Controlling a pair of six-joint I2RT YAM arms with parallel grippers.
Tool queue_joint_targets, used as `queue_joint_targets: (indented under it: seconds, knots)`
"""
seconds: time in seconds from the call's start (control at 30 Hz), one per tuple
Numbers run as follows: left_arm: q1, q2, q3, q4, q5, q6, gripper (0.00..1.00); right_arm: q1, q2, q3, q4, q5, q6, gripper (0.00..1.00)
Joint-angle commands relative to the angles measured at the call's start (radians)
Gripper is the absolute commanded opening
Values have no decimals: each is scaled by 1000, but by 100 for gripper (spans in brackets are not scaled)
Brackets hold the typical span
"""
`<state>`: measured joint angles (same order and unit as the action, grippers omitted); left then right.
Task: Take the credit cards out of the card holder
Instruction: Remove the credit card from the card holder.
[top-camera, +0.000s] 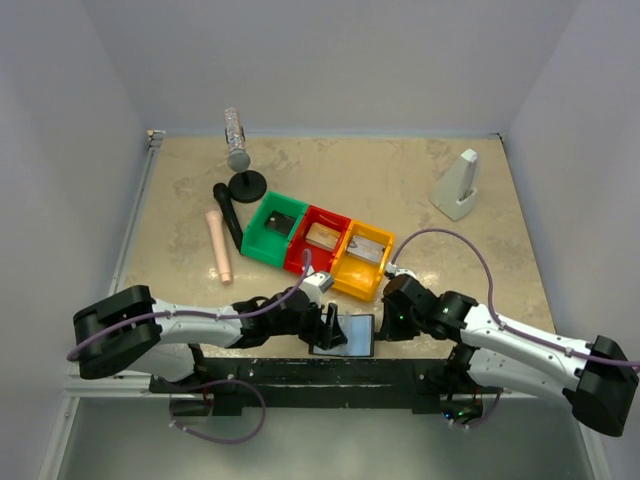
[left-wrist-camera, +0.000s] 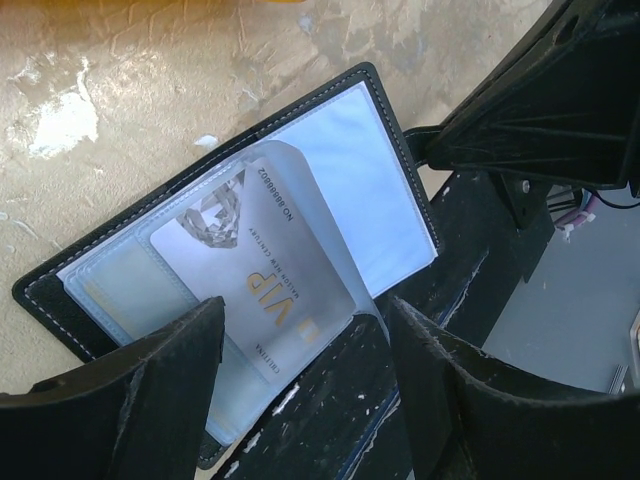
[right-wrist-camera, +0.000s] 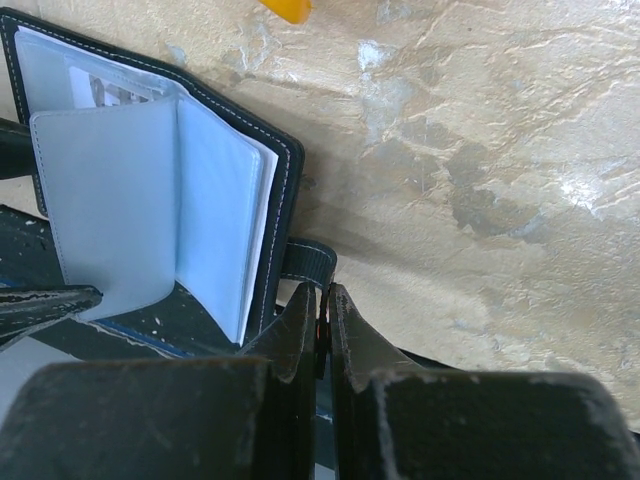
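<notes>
Left claw is spread wide, its fingers straddling a silver VIP card that shows through a clear sleeve of the card holder. The holder lies open and face up, right at the near edge of the counter, partly over the black rail, with the yellow bin just beyond it. On the other side, the right claw is squeezed nearly shut, tips right at the holder's black strap tab. Whether the tab is actually pinched between them is hard to tell from here. More sleeves stand up, fanned, from the holder's spine.
</notes>
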<state>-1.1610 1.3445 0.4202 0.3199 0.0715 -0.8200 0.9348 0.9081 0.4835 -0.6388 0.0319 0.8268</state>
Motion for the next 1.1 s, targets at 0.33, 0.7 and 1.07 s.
queue_joint_targets:
  seconds: [0.33, 0.7, 1.07]
  knots:
    - [-6, -8, 75, 16, 28, 39, 71, -1, -92, -16, -50, 20, 52, 27]
    - [-55, 152, 270, -8, 109, 93, 71, -1, -218, 35, -179, 80, 70, 52]
    - [-51, 77, 221, 74, 70, 73, 70, -1, -432, 44, -282, 131, 94, 46]
